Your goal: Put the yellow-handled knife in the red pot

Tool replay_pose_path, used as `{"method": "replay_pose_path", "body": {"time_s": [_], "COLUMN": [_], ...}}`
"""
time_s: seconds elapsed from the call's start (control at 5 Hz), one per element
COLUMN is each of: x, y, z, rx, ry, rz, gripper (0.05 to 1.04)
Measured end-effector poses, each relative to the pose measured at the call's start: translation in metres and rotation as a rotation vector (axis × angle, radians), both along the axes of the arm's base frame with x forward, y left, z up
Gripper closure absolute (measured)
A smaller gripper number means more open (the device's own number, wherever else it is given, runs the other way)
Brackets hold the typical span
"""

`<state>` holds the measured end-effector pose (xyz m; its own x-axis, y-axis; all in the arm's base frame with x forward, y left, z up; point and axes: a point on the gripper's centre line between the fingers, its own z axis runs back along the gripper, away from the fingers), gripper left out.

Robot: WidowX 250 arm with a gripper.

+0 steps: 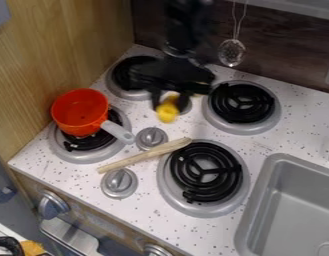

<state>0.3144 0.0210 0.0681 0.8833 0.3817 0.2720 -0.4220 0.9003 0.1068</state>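
My gripper (169,105) hangs over the back middle of the stove top, between the two rear burners, shut on the yellow-handled knife (167,112). The knife's yellow end hangs just below the fingertips; its blade cannot be made out. To the left, the red pot (80,111) sits on the front left burner, apart from the gripper and knife, with its opening up and its grey handle pointing toward the lower right.
A wooden spoon (145,155) lies slanted between two grey knobs. Black coil burners (205,170) surround the middle, and a grey sink (287,200) is at the lower right. A wooden wall (53,50) rises behind the pot; a metal strainer (231,52) hangs at the back.
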Motion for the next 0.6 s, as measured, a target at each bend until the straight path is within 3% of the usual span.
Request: {"method": "replay_pose_path", "body": {"time_s": [0.6], "x": [-0.012], "y": [0.104], "z": [-0.005], "rx": [0.053], "ry": [-0.079], "rz": [-0.110], "gripper": [0.648]}}
